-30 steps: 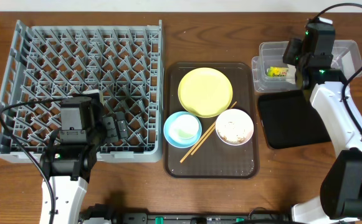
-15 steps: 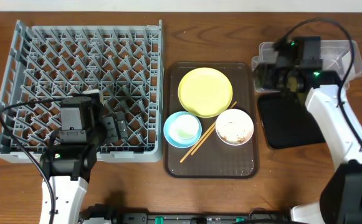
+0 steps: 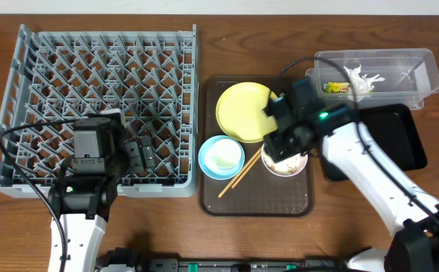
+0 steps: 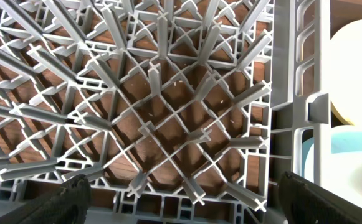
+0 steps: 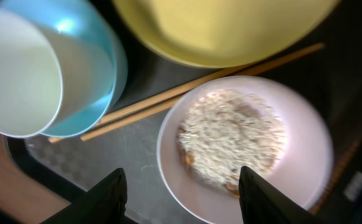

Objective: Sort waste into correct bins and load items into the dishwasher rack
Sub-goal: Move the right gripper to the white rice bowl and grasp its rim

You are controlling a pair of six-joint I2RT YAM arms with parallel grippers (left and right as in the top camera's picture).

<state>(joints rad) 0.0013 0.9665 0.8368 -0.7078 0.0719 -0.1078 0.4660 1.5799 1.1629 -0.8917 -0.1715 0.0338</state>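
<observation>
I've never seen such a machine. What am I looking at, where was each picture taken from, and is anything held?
Two robot arms at a table, each ending in a two-finger gripper. One picture looks down from above; the others come from a camera on each wrist. The left gripper hangs open over the large grey plastic pegged rack. The right gripper hangs open over the white bowl of pale beige food scraps, on a dark brown tray beside a round yellow plate, light blue bowl and wooden chopsticks. Nothing is held.

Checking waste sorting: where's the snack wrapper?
Overhead view, upper right: the wrapper lies inside the clear tub, at its left end, beside the tissue, behind the black tray.
</observation>
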